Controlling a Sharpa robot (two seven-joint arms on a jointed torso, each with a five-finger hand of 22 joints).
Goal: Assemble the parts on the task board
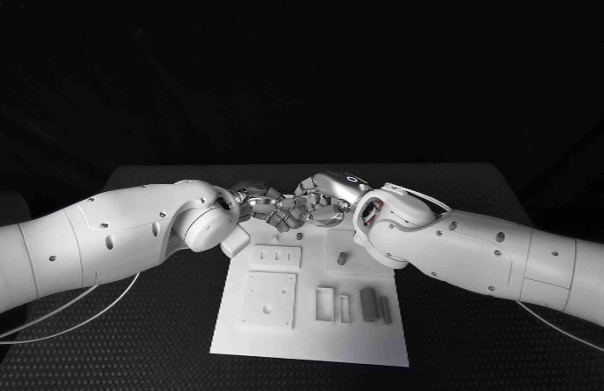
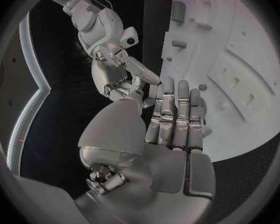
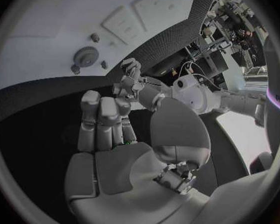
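The white task board (image 1: 315,339) lies in the middle of the black table (image 1: 151,339). The two hands meet over its far edge. The left hand (image 1: 258,201) and the right hand (image 1: 321,201) are so close that their fingers seem to touch or cross. In the left wrist view the left hand (image 2: 177,119) has its fingers bent in and side by side, above the board (image 2: 239,59), and it holds nothing that I can see. In the right wrist view the right hand (image 3: 105,122) has its fingers bent in a little, and I see nothing in them. I cannot tell if a small part is hidden between the two hands.

The parts are grey. A small peg (image 1: 341,257) stands near the middle of the board. A dark block (image 1: 369,304) lies closer to the near right corner, next to some slots. A round toothed part (image 3: 85,56) sits on the board in the right wrist view, with little pegs beside it.

I think the job has a long way to go, because parts lie loose on the board.

What could go wrong? The hands are very near each other, so their fingers could bump or get tangled. A hand coming down could knock the standing peg over. It could also push the whole board along the table
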